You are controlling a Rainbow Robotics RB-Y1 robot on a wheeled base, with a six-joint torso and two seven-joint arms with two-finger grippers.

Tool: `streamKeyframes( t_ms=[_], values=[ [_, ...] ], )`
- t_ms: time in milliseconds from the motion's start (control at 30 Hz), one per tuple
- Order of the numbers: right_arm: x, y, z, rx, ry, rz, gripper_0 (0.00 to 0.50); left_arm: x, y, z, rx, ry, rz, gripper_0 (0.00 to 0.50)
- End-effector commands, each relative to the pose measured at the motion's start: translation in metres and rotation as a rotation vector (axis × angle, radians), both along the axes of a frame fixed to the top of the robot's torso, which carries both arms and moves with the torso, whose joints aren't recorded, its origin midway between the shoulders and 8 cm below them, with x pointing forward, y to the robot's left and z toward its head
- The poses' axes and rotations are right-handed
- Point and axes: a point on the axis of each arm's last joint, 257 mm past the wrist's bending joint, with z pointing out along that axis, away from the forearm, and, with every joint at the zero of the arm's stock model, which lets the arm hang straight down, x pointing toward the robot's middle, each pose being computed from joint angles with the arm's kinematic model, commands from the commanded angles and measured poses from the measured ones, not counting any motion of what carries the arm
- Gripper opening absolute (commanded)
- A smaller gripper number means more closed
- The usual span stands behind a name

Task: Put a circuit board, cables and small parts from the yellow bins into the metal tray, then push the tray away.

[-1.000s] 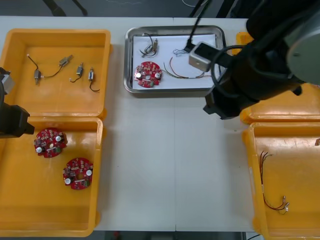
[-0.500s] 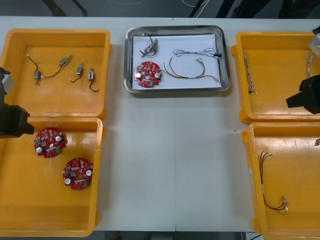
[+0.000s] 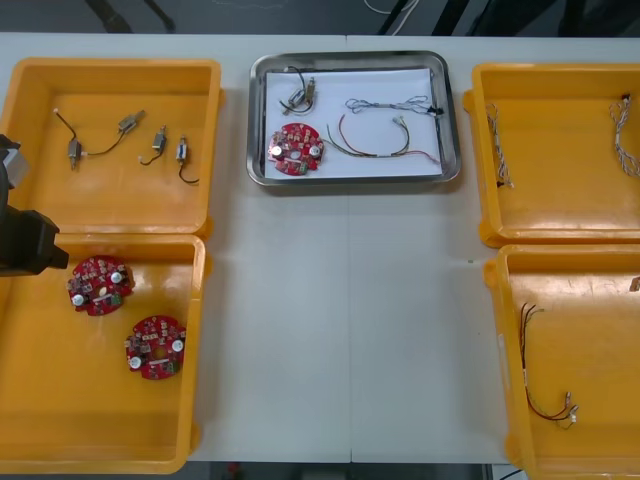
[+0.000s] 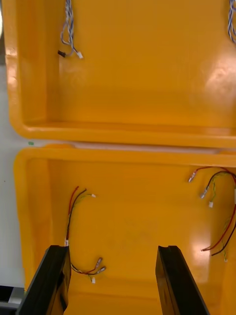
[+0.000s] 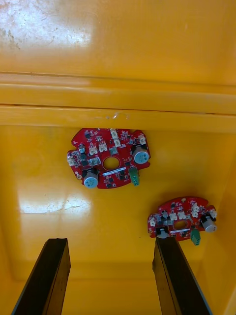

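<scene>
Four items spotted in metal tray (image 3: 350,181) at far edge of table (image 3: 350,320), mid: circuit board (image 3: 296,148), small metal part (image 3: 302,95), blue-white cable (image 3: 395,104), red-yellow cable (image 3: 375,147). Judged loading done, push step pending. Found left gripper (image 5: 110,242) wide, empty, over near-left yellow bin (image 3: 100,440); right gripper (image 4: 113,248) wide, empty, over near-right bin (image 3: 590,330). Needed next: closing one gripper, setting against tray's near rim, shoving toward far edge.
</scene>
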Motion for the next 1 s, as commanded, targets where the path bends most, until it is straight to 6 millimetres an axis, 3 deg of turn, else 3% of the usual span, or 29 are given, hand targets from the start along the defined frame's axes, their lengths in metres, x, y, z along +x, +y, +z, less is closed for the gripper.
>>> streamKeyframes(
  t_ms=[33,267,1000],
  values=[
    [-0.019,-0.038,-0.010,-0.081,0.042,-0.051,0.500,-0.003,0.018,0.014,0.091,-0.025,-0.067,0.500],
    [-0.026,-0.051,-0.019,-0.105,0.063,-0.082,0.500,-0.003,0.018,0.014,0.091,-0.025,-0.067,0.500],
    [-0.022,-0.038,-0.018,-0.101,0.063,-0.030,0.500,-0.003,0.018,0.014,0.091,-0.025,-0.067,0.500]
  ],
)
